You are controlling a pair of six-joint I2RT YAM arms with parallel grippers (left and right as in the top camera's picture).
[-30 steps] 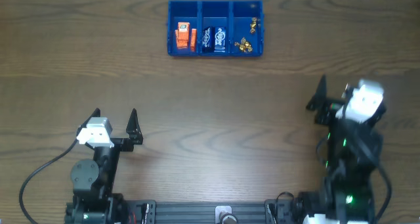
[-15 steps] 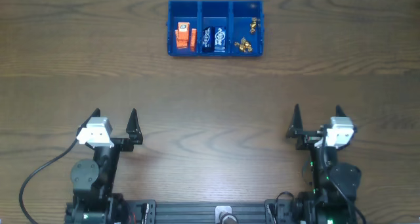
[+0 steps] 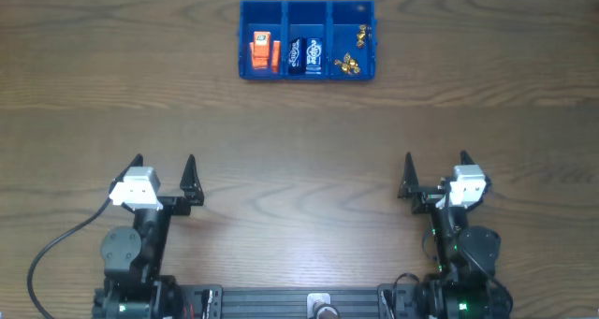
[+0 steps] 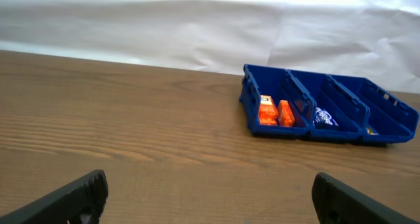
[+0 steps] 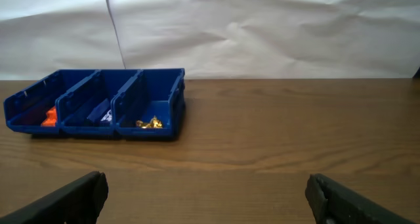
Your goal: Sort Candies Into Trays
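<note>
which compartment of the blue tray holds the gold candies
The top view's rightmost compartment of the blue plastic tray; the middle holds dark blue candies, the leftmost orange ones.

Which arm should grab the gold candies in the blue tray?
Right, probably. The gold candies lie in the blue tray, in the compartment on the right arm's side, so the right pincer is nearer. Both pincers are open and empty; the left pincer is farther.

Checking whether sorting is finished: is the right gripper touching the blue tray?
Apart. The top view shows bare table between the open right gripper and the blue tray.
</note>
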